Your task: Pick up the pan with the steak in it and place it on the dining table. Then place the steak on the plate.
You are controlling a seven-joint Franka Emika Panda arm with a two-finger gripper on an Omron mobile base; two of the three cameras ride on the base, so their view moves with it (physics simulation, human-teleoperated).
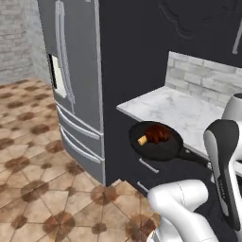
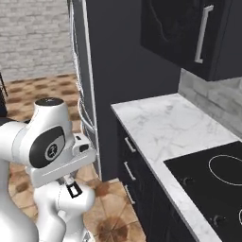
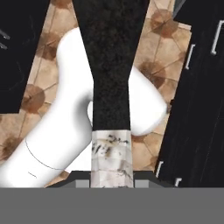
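The black pan [image 1: 156, 142] hangs level in the air just off the front corner of the marble counter [image 1: 175, 111], above the tiled floor. The reddish-brown steak [image 1: 155, 133] lies inside it, its tan end toward the pan's left. The pan's long handle [image 1: 194, 157] runs right and disappears behind my arm's dark link [image 1: 224, 160]. In the hand view the handle [image 3: 111, 87] stretches straight up from my gripper [image 3: 112, 175], which is shut on its end. The dining table and the plate are out of view.
A tall grey fridge [image 1: 75, 85] stands left of the pan. Dark drawers [image 2: 130, 165] sit under the counter, which carries a black cooktop [image 2: 212, 184] at the right. A dark upper cabinet [image 2: 189, 33] hangs above. Tiled floor [image 1: 38, 189] spreads left.
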